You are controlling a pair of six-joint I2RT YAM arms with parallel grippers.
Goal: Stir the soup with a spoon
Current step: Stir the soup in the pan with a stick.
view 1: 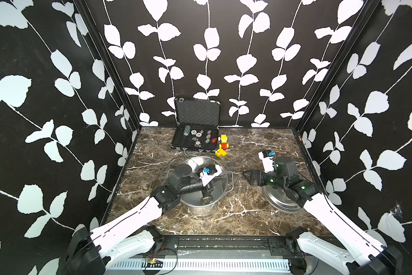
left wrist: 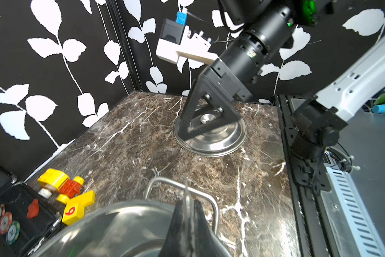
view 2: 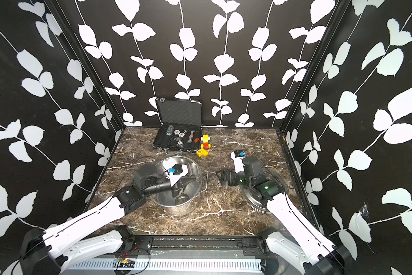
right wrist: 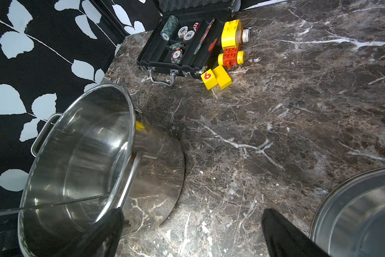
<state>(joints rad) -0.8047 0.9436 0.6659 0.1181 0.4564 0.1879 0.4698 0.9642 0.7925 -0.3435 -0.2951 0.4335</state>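
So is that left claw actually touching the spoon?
Touching. The left wrist view shows the left gripper closed tight on the thin handle of the spoon, with no gap on either side.

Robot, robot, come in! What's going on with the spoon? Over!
Left gripper shut on the spoon, over the pot. Right gripper open, empty, near the lid. Nothing blocking.

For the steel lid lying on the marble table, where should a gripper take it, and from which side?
Probably the central knob, from straight above. The lid lies flat, knob up; its thin rim sits against the table, leaving jaws little to close on.
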